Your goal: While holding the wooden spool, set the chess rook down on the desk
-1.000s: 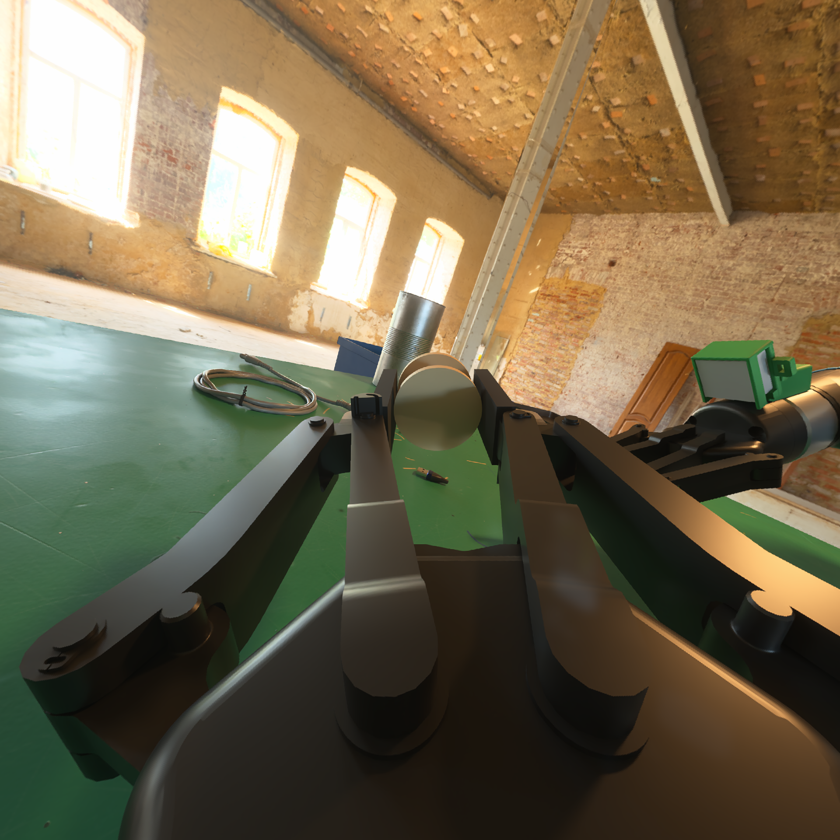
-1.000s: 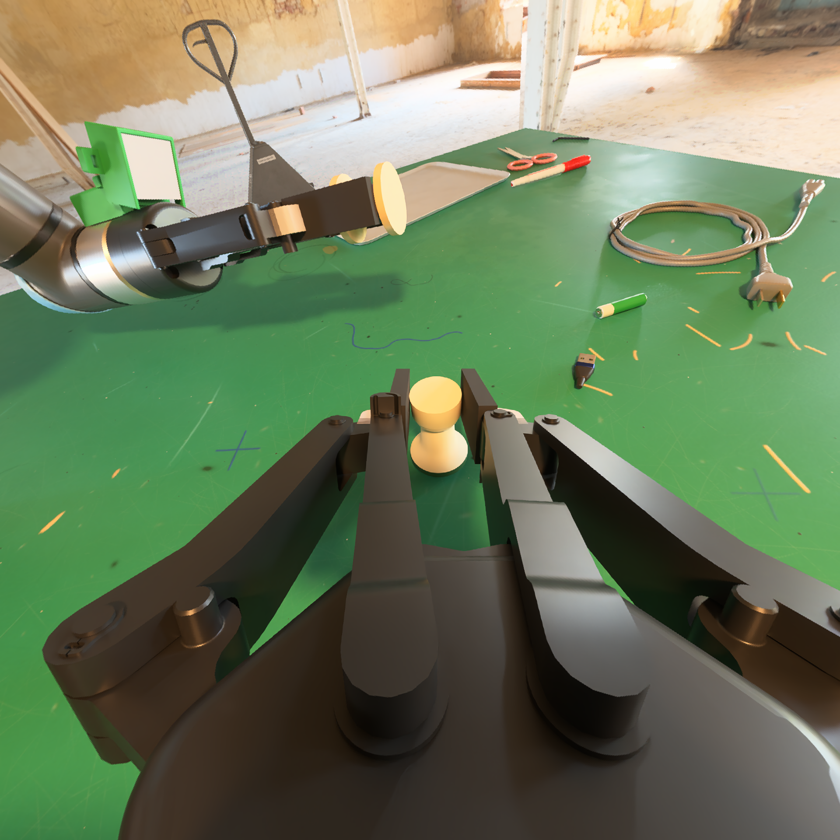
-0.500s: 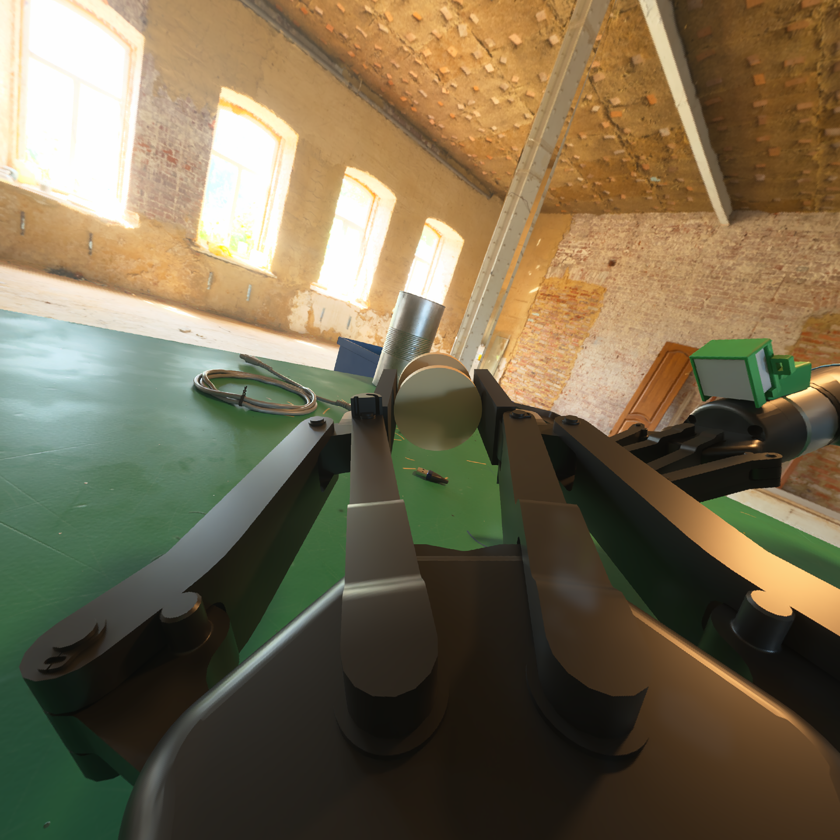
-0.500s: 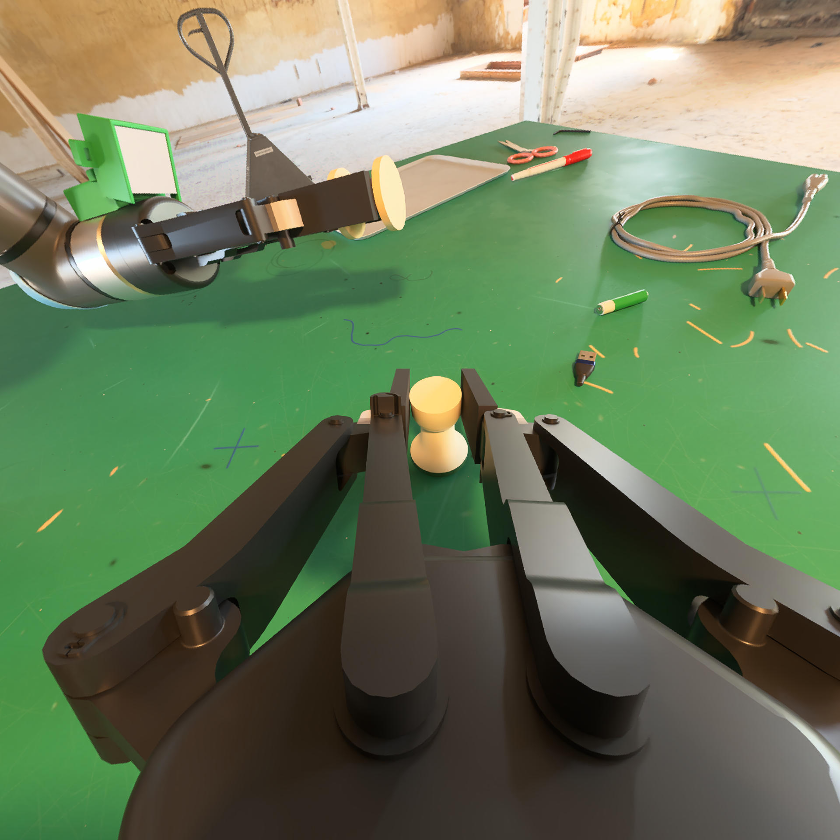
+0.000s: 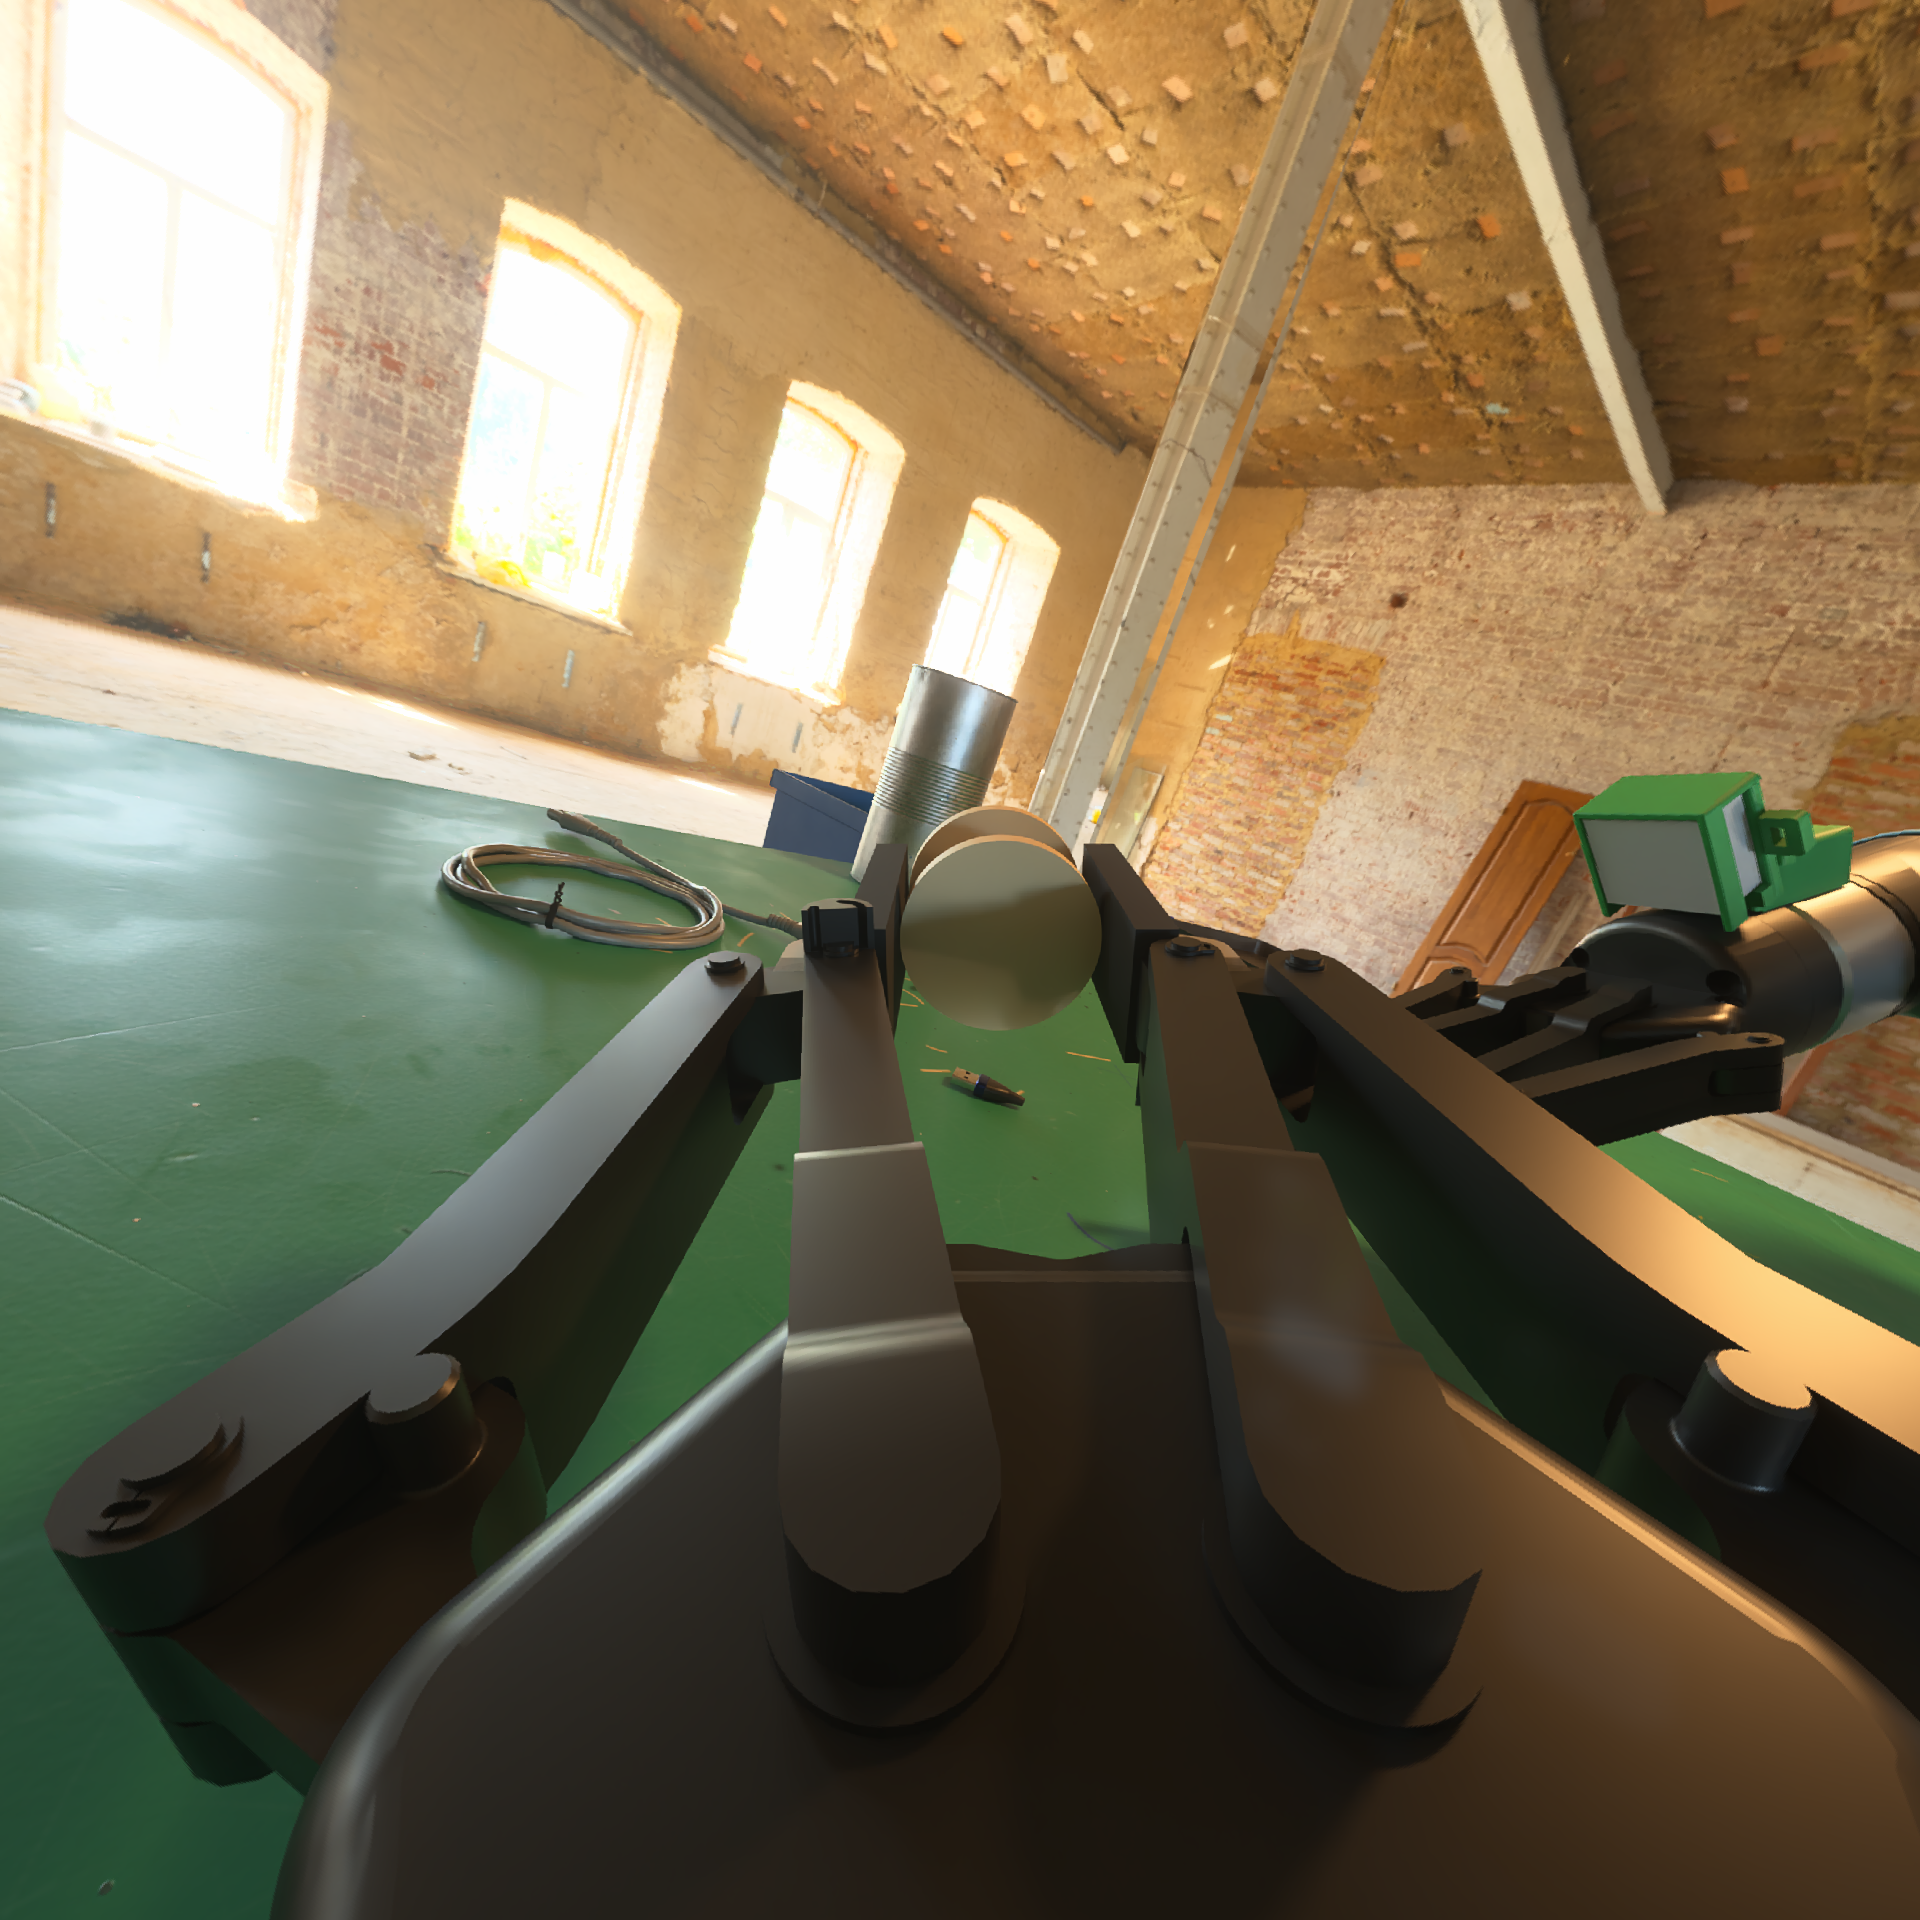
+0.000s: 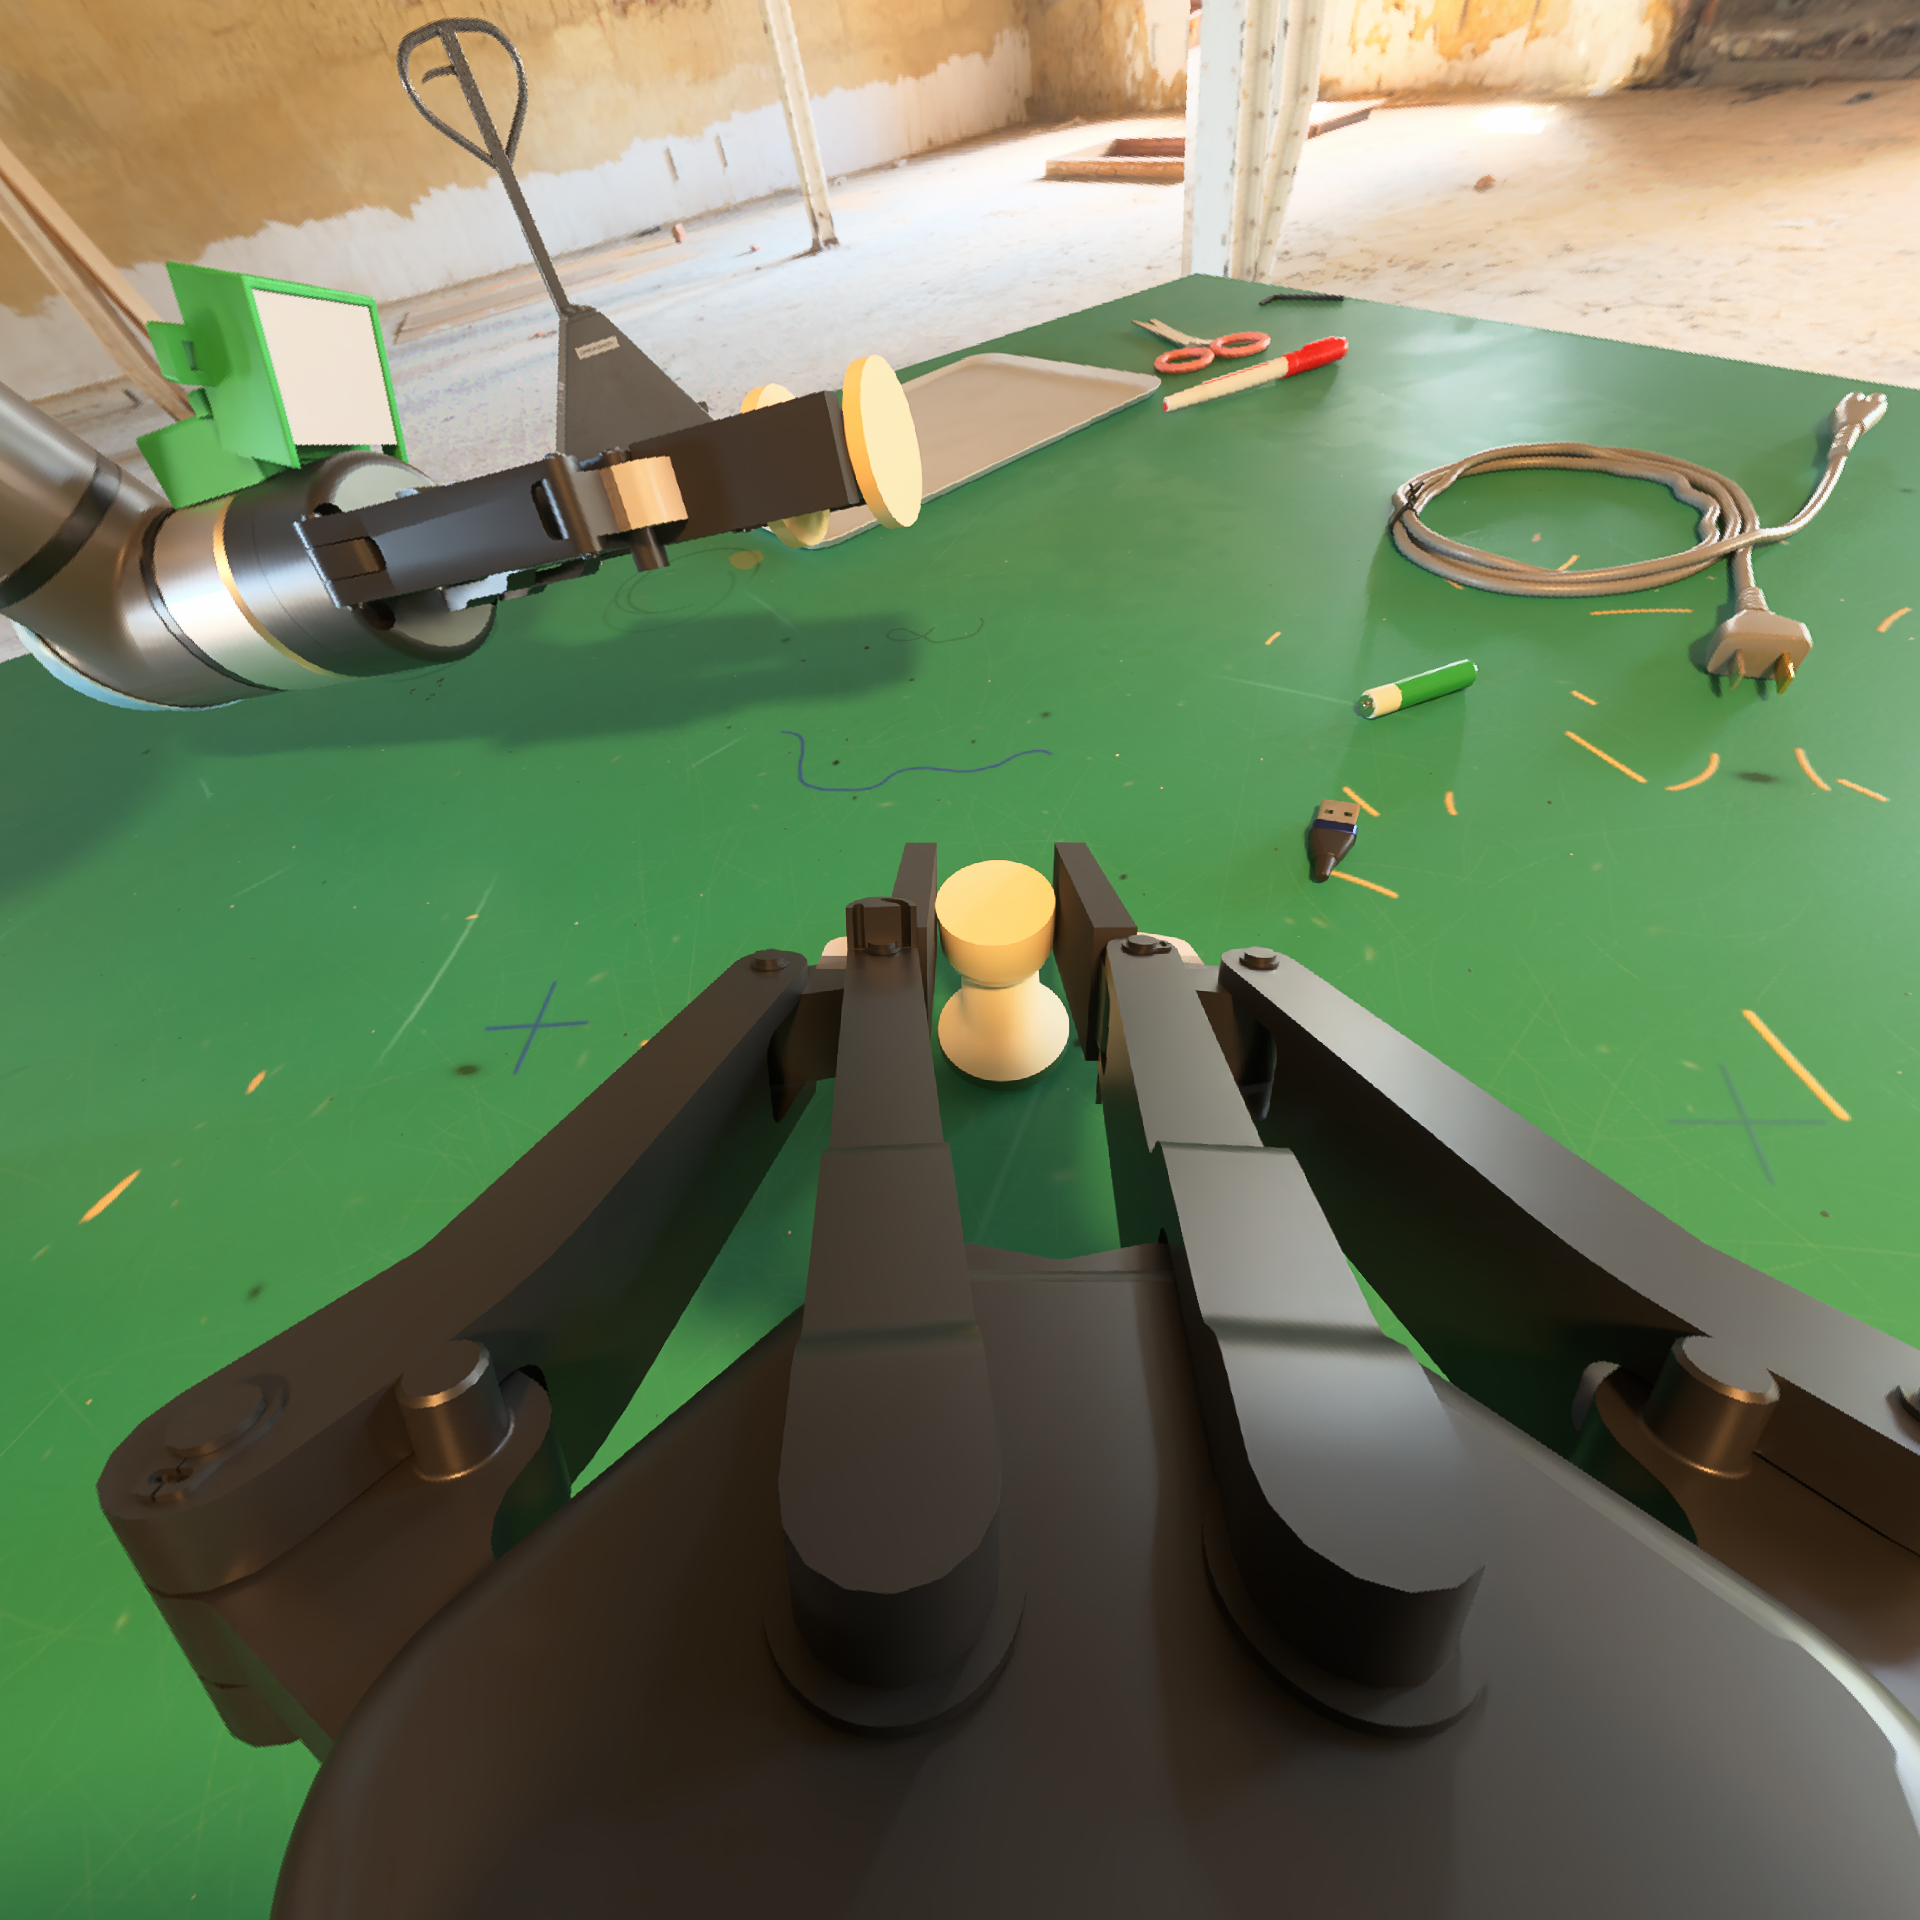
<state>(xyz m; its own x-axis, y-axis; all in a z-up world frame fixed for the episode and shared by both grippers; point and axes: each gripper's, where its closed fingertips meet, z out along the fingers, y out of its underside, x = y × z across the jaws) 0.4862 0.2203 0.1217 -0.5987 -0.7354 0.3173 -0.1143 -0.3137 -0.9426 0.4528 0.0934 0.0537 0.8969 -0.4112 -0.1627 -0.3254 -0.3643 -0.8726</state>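
2 grippers: each grips one pale wooden piece above the green desk (image 6: pixel 520 1195).
Left gripper (image 5: pixel 997 925): clamped on the wooden spool (image 5: pixel 1000 933), held level in the air; its round flat end faces the camera.
Right gripper (image 6: pixel 995 914): pinching the chess rook (image 6: pixel 1000 971) at its head; whether the flared base touches the desk, I cannot tell.
Risk 1: an early release could tip the rook, since its waist is narrow.
Risk 2: the smooth spool could slip if that grip loosens.
Risk 3: a tipped rook could roll toward the USB plug (image 6: pixel 1333 836).
Surface: somewhat glossy, scratched, flat.
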